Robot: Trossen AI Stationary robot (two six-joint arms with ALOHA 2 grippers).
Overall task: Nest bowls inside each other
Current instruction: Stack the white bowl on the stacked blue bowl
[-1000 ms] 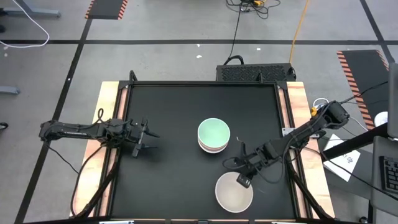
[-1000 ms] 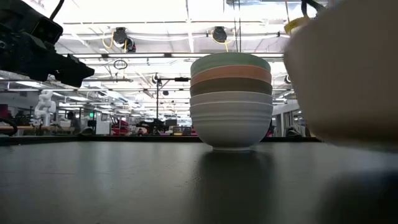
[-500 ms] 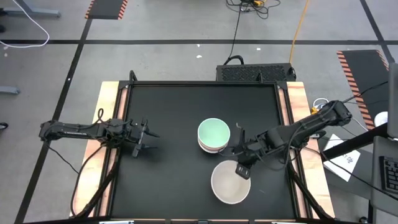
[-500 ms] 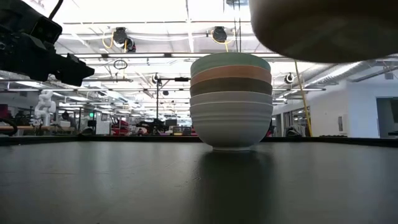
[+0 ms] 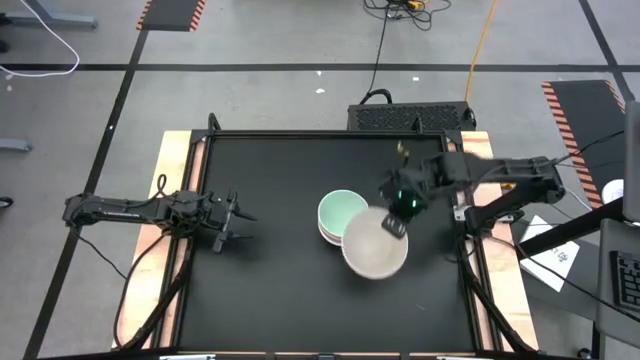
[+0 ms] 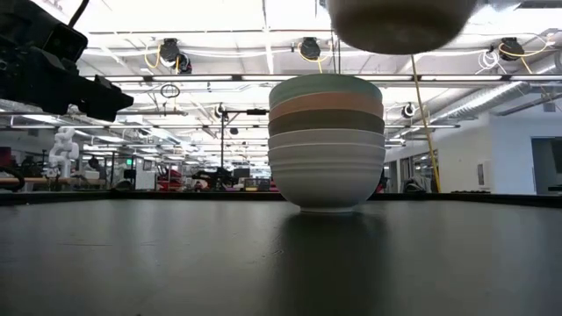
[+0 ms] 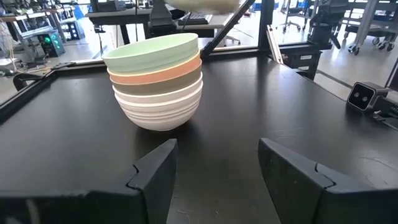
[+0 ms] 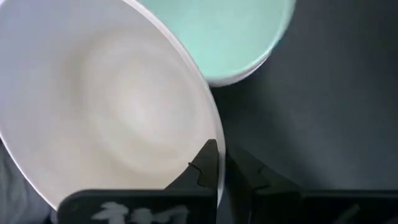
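A stack of nested bowls (image 5: pixel 338 212) stands mid-table on the foot of its lowest white bowl (image 6: pixel 326 180), with the mint green bowl (image 7: pixel 152 50) on top. Beside it, lifted, is a cream-beige bowl (image 5: pixel 373 248) with my right gripper (image 5: pixel 397 226) shut on it. In the high view it overlaps the stack's near right edge. In the low view only its underside (image 6: pixel 399 19) shows, above the stack. My left gripper (image 5: pixel 240 224) waits open at the table's left, pointing at the stack (image 7: pixel 158 84). My right gripper pinches the cream-beige bowl's rim (image 8: pixel 217 144), one finger (image 8: pixel 208 167) inside the bowl and one (image 8: pixel 252 177) outside. The fingers slant down from above onto the rim's far right part. The bowl hangs clear of the table, mouth up, higher than the stack's top.
The black table top (image 5: pixel 280 170) has wooden rails along its left and right sides. A small grey camera (image 7: pixel 364 96) sits at the table's near edge. A black box (image 5: pixel 410 115) stands just beyond the far edge.
My right gripper, still shut on the rim, has lifted the cream-beige bowl off the table near the front edge. It has carried the bowl up and toward the far edge, to beside and above the stack. The stack has not moved.
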